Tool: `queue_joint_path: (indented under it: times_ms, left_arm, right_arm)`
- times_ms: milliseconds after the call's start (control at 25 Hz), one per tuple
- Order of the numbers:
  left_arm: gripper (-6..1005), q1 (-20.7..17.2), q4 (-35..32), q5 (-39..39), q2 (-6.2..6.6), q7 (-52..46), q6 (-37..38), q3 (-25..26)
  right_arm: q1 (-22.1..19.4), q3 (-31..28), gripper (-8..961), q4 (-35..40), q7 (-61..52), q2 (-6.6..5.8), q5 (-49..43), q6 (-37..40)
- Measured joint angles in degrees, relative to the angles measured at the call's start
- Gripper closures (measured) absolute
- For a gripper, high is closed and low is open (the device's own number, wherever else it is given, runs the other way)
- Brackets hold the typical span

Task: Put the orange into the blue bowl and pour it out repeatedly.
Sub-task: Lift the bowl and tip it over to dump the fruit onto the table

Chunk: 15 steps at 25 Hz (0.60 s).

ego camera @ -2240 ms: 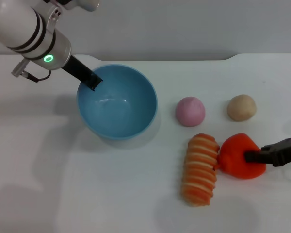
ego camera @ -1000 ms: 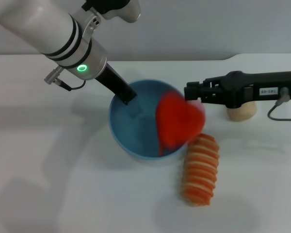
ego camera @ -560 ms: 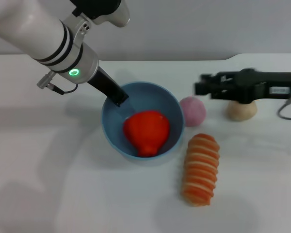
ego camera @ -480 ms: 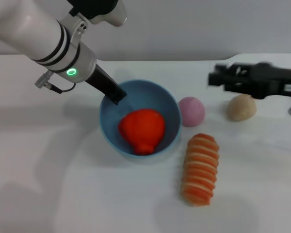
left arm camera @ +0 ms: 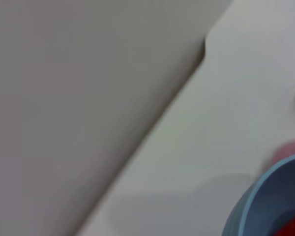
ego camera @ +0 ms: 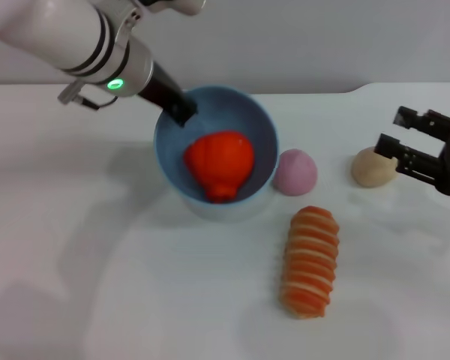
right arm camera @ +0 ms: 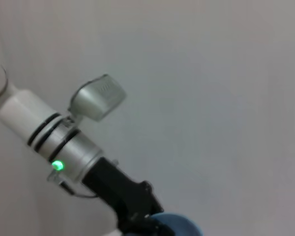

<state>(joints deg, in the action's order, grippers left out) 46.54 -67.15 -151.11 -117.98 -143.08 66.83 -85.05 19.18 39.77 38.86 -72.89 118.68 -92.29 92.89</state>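
Note:
The blue bowl (ego camera: pixel 262 131) is raised off the table and tipped toward me, and the orange (ego camera: pixel 219 163) lies inside it, nub end down. My left gripper (ego camera: pixel 181 112) is shut on the bowl's far left rim. The left wrist view shows a stretch of the bowl's rim (left arm camera: pixel 255 196) and a sliver of the orange (left arm camera: pixel 291 229). In the right wrist view, the left arm (right arm camera: pixel 64 147) reaches down to the bowl's edge (right arm camera: pixel 179 222). My right gripper (ego camera: pixel 396 129) hovers open with nothing in it at the far right, well away from the bowl.
A pink ball (ego camera: pixel 295 171) sits just right of the bowl. A beige ball (ego camera: pixel 371 166) lies under the right gripper. An orange-and-cream striped roll (ego camera: pixel 309 261) lies in front of the pink ball. The white table's back edge meets a grey wall.
The right gripper let the orange go into the bowl and drew back to the right. The left gripper has lifted the bowl and tipped it, the orange still inside.

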Motion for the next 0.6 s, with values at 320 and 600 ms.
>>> queue_joint_path:
  times_ms: [320,600]
  left_arm:
    - [1000,-3.2,-11.6,-12.2,-0.38,-1.8,-4.5,-11.9]
    - [1000,-8.6,-16.7,-14.5,0.04,0.9,-12.6,-20.1]
  right_arm:
    - [-2.3,-5.3,237,-14.8,19.0,-0.09,12.4,-2.1]
    - [-1.4,-6.4,176,-20.1,27.4,0.06,13.8,-7.7]
